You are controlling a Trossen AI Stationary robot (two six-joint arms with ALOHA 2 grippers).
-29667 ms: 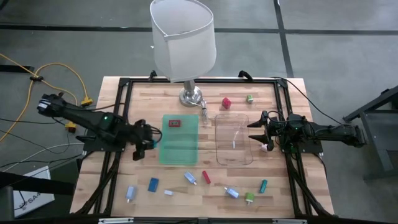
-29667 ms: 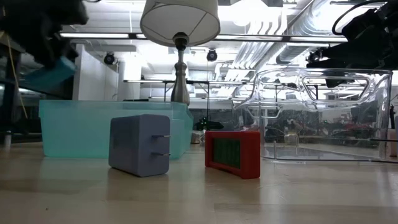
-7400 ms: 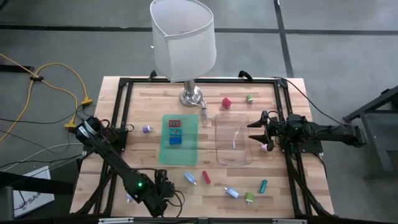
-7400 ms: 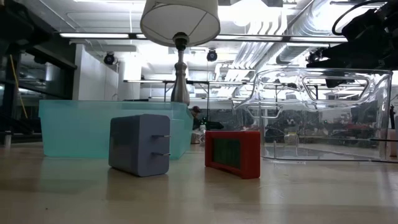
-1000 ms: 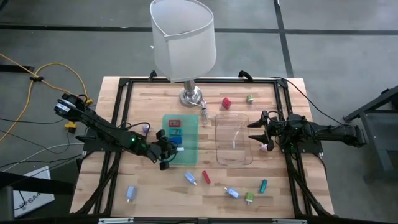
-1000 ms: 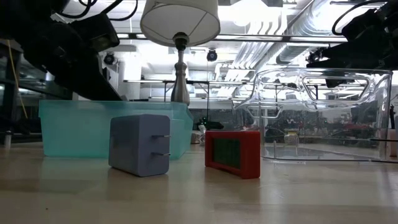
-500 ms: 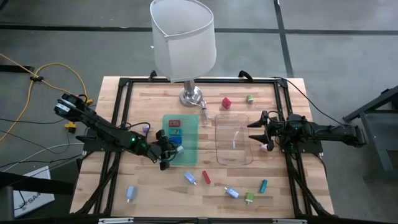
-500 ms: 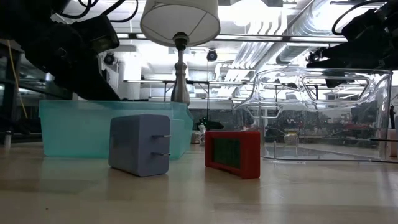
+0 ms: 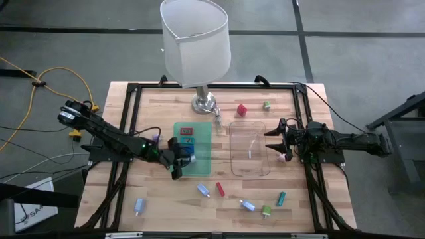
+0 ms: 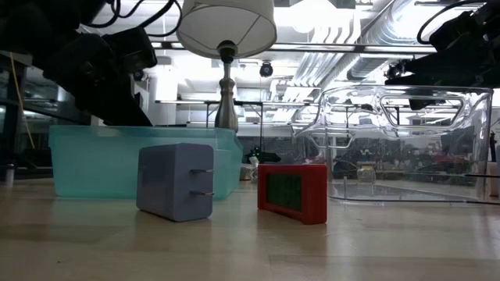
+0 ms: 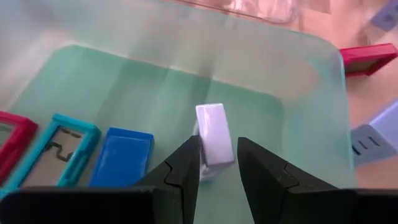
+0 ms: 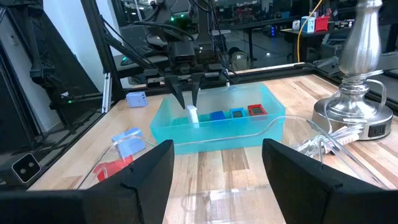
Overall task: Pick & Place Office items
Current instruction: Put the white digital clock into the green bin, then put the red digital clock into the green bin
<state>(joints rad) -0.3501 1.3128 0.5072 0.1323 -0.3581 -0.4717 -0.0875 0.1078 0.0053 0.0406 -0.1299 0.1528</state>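
The table (image 9: 224, 176) is being lit evenly from overhead, with only soft shadows being cast. In the low view, ceiling strip lights (image 10: 312, 48) are glaring and the arms are being silhouetted. The left wrist view is being blurred toward its far edge.

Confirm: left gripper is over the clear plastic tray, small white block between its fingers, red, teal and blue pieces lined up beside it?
Wrong container. The left gripper is over the green translucent tray, not the clear plastic tray; the left wrist view shows it. The rest stands: small white block between its fingers, with the red piece, teal piece and blue piece lined up beside it.
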